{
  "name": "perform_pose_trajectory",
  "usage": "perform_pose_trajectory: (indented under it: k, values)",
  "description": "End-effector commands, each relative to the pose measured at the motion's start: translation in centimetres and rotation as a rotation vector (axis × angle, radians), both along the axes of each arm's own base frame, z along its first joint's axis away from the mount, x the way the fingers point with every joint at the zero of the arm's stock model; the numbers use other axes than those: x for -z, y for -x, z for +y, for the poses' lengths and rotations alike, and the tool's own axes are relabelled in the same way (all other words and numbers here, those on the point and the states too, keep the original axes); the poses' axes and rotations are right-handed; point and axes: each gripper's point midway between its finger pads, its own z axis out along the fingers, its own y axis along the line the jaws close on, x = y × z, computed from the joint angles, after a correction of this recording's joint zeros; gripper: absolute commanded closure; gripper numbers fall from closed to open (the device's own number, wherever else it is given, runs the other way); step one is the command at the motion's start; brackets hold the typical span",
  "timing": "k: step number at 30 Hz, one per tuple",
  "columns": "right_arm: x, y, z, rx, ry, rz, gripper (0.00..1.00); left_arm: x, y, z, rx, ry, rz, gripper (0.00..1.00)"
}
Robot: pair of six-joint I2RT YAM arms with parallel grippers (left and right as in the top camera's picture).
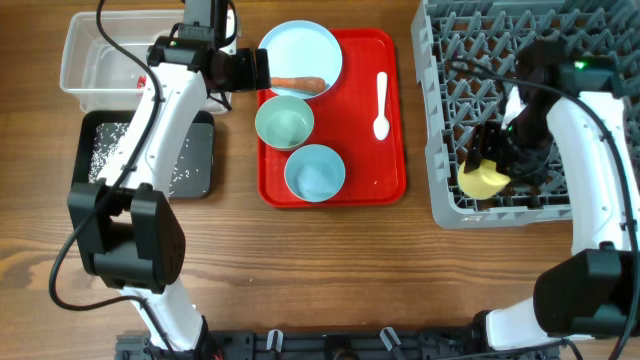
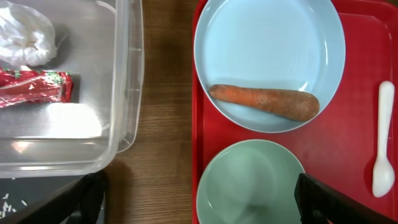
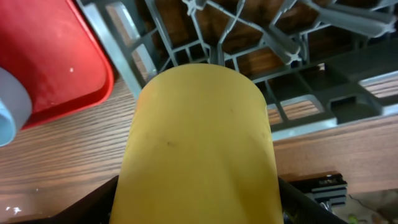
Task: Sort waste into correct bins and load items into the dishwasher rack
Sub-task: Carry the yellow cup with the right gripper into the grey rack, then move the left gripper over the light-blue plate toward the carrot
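- Wooden table [image 1: 350,260]: bare brown grain, carrying four containers
- Clear tub [image 1: 70,60] at far left, black tray [image 1: 198,150] just beside it
- Red tray [image 1: 360,150] — centre
- Grey rack [image 1: 445,120] — right side, near the tray

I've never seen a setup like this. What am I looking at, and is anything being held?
Two robot arms work at a table. One picture looks down from above; the other two come from cameras on each wrist. The left gripper is open over the edge of a red tray holding a plate with a carrot, two bowls and a spoon. Beside it a clear tub holds a wrapper and tissue; a black tray holds rice. The right gripper holds a yellow cup at the grey rack's corner.
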Motion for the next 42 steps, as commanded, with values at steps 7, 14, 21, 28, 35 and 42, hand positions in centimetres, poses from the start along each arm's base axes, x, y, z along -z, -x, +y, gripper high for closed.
perform_pose_trajectory:
  k: [7,14,21,28,35,42]
  values:
    - [4.2,0.4,-0.3,0.029,0.017,0.05,0.28,-1.7,-0.2,0.6,0.004,-0.031,-0.043,0.0]
    - [4.6,-0.4,-0.4,0.041,0.018,0.024,0.29,-1.7,-0.2,0.6,0.004,-0.03,-0.043,0.0]
    - [5.4,-0.4,-0.5,0.045,0.014,0.055,0.14,-1.5,0.0,0.6,0.004,-0.031,-0.033,0.0]
    - [5.2,-1.3,-0.3,0.048,-0.001,0.018,0.0,-1.3,0.4,0.6,0.005,-0.033,-0.016,0.0]
    - [-0.2,-5.2,-0.2,0.029,-0.014,-0.164,0.0,-2.1,0.5,0.4,0.011,-0.019,-0.028,0.0]
    - [-9.8,-10.9,3.8,-0.096,-0.169,-0.511,0.05,-5.9,1.5,-0.1,0.025,-0.001,-0.101,0.0]
